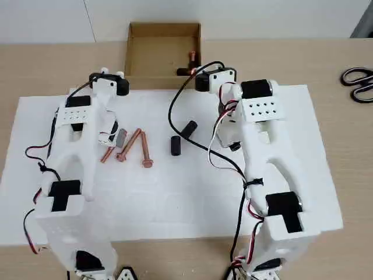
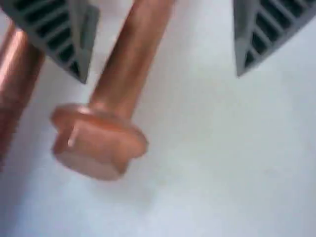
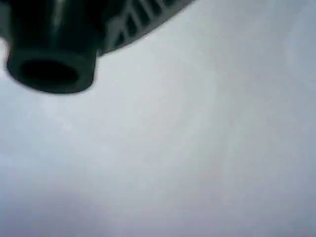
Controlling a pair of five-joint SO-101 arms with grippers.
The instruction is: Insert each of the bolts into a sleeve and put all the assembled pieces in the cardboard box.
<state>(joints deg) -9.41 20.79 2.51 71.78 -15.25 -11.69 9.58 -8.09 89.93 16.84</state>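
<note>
The left fingers (image 2: 69, 39) were spread astride a copper bolt (image 2: 123, 79); closing off-centre could roll it away. The right fingers (image 3: 133, 22) pinched a black sleeve (image 3: 49, 54).

High view I logged as bright and even, soft light from overhead. The white foam sheet (image 1: 175, 198) came close to washed out, with faint shadows under both arms. The cardboard box (image 1: 135, 52) at 12 o'clock was shaded inside. In the left wrist view the bolt (image 2: 116, 98) had a dull sheen and a soft shadow under its head. The right wrist view was dimmer, and the sleeve (image 3: 49, 64) was near solid black.
</note>
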